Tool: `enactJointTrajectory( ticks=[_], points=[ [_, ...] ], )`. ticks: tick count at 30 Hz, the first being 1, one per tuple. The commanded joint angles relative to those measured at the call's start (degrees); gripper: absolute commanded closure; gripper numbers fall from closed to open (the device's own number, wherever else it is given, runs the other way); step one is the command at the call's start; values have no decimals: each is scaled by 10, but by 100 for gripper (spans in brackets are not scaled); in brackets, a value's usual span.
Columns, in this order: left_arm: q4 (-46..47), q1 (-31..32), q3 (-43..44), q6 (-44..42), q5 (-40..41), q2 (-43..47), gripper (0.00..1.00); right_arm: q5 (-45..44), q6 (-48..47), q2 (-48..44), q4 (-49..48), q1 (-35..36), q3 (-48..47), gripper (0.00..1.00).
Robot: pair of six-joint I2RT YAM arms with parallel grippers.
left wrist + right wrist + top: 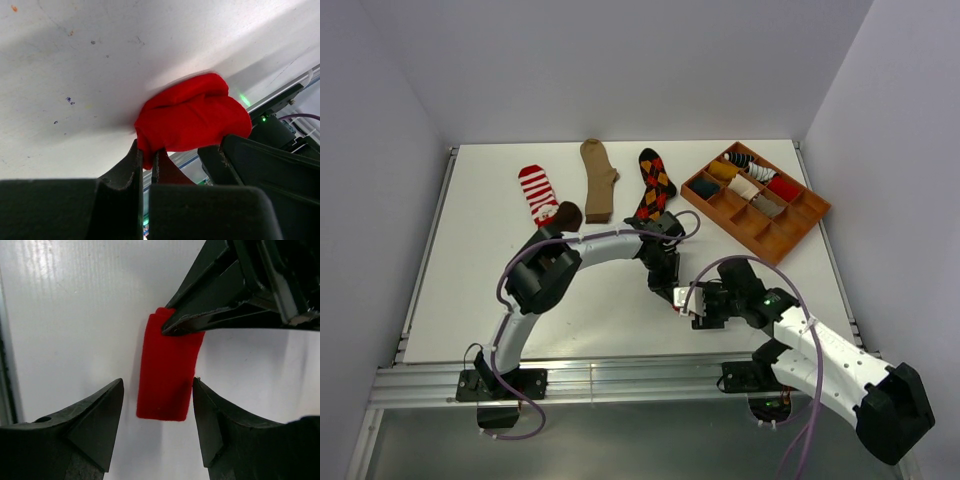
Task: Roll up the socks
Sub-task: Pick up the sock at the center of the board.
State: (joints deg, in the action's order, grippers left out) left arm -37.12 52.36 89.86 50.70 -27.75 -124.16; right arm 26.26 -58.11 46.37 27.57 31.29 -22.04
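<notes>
Top external view has the left arm (590,245) arching from its base up and over to mid-table, wrist bent downward, while the right arm (820,350) reaches in low from the near right, so the two grippers meet. The left gripper (147,160) is pinched tight on the edge of a red sock (192,117), a folded bundle against the white table (75,60). In the right wrist view the right gripper (157,385) stands spread wide and grips nothing. Its fingers flank the sock, one clear of it and the other right at its edge, with the left gripper's tips biting the far end.
</notes>
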Motion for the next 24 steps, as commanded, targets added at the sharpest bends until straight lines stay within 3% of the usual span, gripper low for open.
enactJointTrajectory(
  ticks=[1,12,24],
  points=[
    [-59,3,1,-24,35,-34,100,-42,14,-7,-62,25,14,35],
    [-71,-2,17,-35,17,-47,100,-107,21,37,-96,90,24,36],
    [-95,-9,41,-53,-8,-58,100,-150,26,111,-125,119,25,45]
  ],
)
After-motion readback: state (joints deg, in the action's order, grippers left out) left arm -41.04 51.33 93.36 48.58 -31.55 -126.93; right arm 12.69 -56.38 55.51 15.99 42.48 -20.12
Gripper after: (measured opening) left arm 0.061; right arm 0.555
